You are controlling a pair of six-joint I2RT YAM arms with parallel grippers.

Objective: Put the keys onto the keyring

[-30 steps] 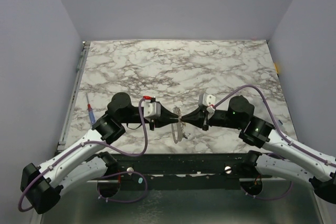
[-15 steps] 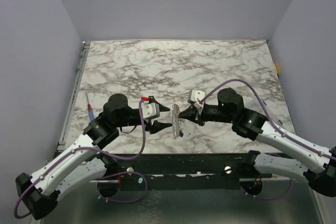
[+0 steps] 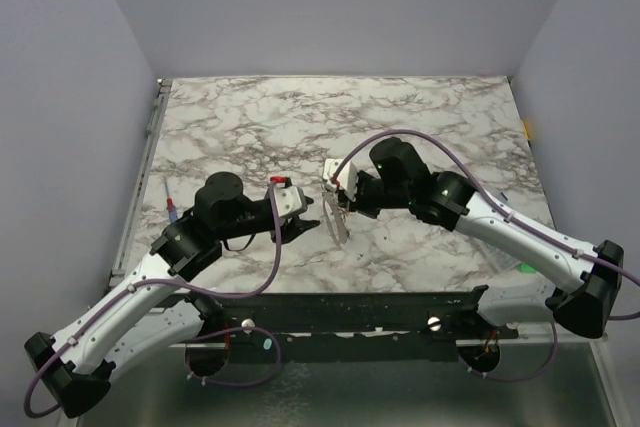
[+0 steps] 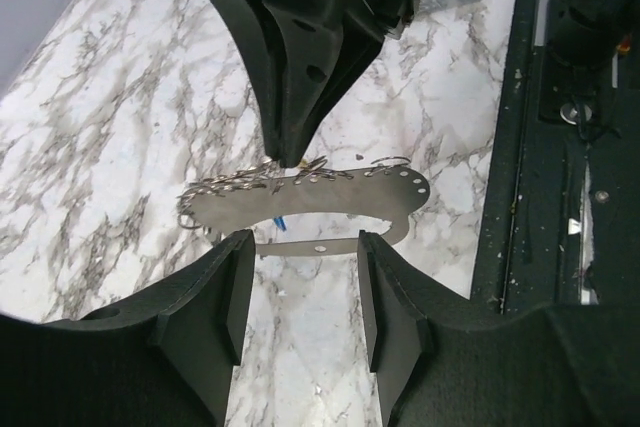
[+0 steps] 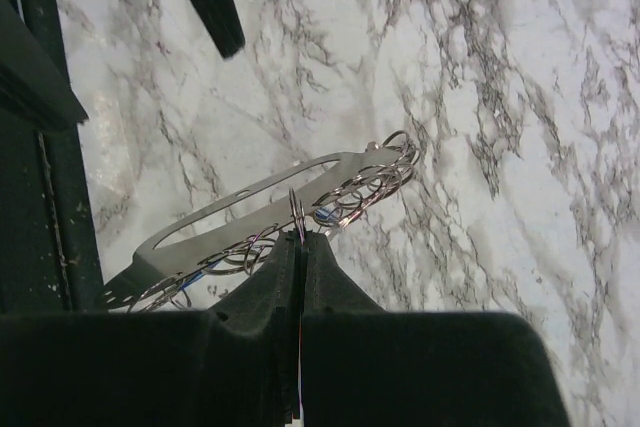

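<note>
The keyring is a flat metal plate [image 4: 335,197] with a row of wire rings [image 5: 375,182] along one edge. My right gripper [image 5: 300,239] is shut on one upright ring [image 5: 297,209] and holds the plate [image 3: 336,219] on edge well above the table. A small blue sliver [image 4: 280,220] shows among the rings; I cannot tell whether it is one of the keys. My left gripper [image 4: 305,242] is open just short of the plate's thin lower bar, with nothing between its fingers [image 4: 228,282]. In the top view it [image 3: 305,223] sits left of the plate.
A thin red-and-blue stick [image 3: 172,209] lies near the table's left edge. A small green piece [image 3: 525,269] lies beside the right arm, near the front right. The black base rail [image 3: 350,307] runs along the near edge.
My left gripper has opened, let go of the plate and drawn back left. My right arm has swung left and slightly away with the plate.
</note>
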